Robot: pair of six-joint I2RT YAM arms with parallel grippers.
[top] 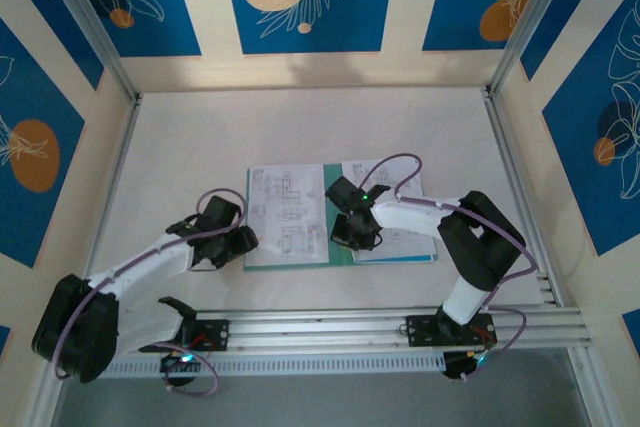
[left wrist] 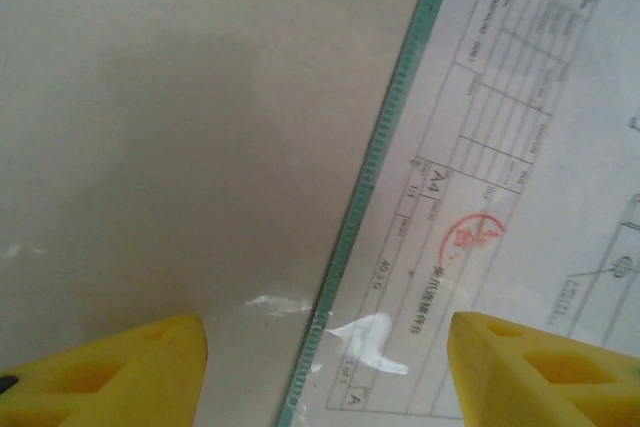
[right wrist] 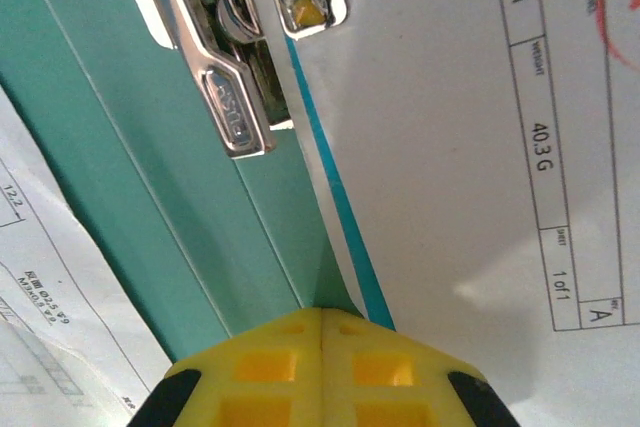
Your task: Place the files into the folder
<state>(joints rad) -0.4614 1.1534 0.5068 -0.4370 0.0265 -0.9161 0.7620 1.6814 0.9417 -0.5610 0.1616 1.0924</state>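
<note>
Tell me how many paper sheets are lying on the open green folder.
2. One sheet lies on the left half of the folder. The other sheet, with a blue edge strip, lies slightly skewed on the right half. More could be stacked underneath either one.

right file sheet [right wrist: 450,97] reading "1:1", "40.3G", "1of1", left file sheet [left wrist: 520,197] "A4"

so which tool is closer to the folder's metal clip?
Right. The right tool, shut, sits right by the metal clip on the folder spine. The left tool is open over the folder's outer left edge, across a sheet from the clip.
</note>
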